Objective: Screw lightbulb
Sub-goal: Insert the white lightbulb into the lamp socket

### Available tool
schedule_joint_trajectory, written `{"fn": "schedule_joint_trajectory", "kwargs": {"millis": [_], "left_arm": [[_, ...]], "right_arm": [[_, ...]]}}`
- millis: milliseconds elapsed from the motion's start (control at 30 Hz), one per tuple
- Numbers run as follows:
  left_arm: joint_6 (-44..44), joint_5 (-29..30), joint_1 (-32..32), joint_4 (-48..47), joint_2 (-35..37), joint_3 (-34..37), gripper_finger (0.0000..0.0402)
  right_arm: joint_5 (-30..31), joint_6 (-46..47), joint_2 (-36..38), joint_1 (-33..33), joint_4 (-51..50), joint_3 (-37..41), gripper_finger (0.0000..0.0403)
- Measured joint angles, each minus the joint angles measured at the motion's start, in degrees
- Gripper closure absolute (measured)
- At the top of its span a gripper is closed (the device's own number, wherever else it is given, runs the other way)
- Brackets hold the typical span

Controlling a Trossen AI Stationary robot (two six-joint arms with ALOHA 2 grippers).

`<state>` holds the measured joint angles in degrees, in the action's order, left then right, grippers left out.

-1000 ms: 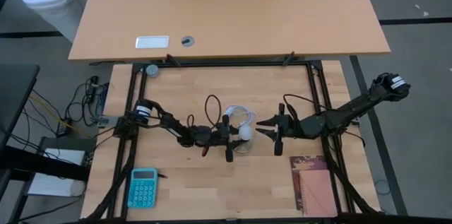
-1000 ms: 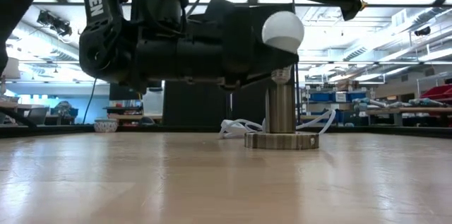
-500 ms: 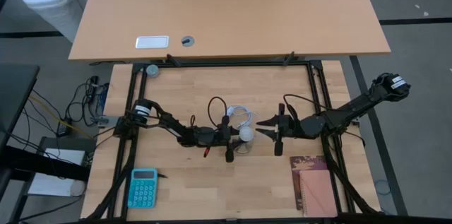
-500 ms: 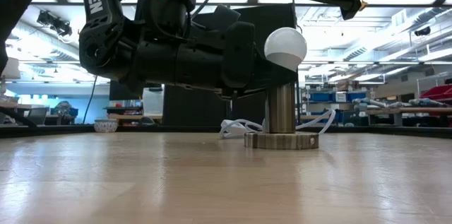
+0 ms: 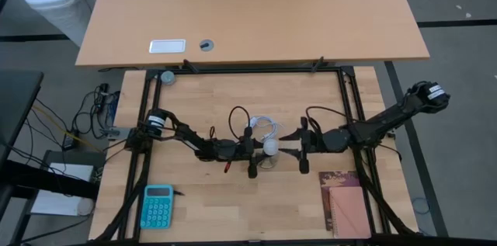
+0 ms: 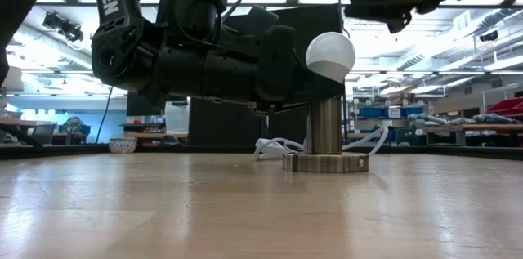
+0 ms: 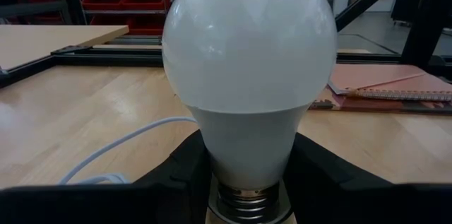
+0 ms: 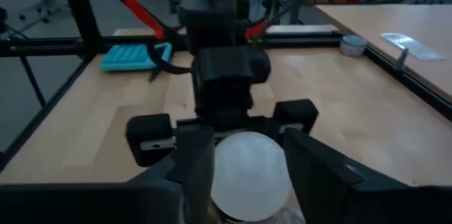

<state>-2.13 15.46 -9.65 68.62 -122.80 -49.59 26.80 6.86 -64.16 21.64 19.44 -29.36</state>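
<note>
Right gripper (image 5: pixel 289 150) has advanced, fingers now opening above and short of lightbulb (image 5: pixel 270 147) globe. Left gripper (image 5: pixel 259 151) still clamps bulb neck over socket (image 6: pixel 325 161).

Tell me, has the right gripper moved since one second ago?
Yes. In the low view the right gripper has come slightly lower.

One lightbulb (image 5: pixel 270 147) sits at the centre of the frame, on one socket stand (image 6: pixel 325 138). One white cable (image 5: pixel 264 126), one teal calculator (image 5: pixel 158 205) at lower left, one pink notebook (image 5: pixel 345 202) at lower right. Two arms.
</note>
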Motion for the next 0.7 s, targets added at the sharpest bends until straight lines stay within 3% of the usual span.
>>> {"fn": "schedule_joint_trajectory", "kwargs": {"millis": [433,600,700], "left_arm": [[-0.09,0.01,0.02,-0.07,-0.13,0.07,0.0235],[-0.09,0.0,0.02,-0.07,-0.15,0.09,0.0234],[-0.09,0.0,0.0,-0.07,-0.15,0.09,0.0234]], "right_arm": [[-8.3,-0.48,-6.44,-5.28,-0.98,-2.33,0.0138],[-9.79,0.26,-8.23,-6.71,-21.4,-12.89,0.0123],[-12.76,0.03,-9.38,-7.32,-28.72,-18.62,0.0121]]}}
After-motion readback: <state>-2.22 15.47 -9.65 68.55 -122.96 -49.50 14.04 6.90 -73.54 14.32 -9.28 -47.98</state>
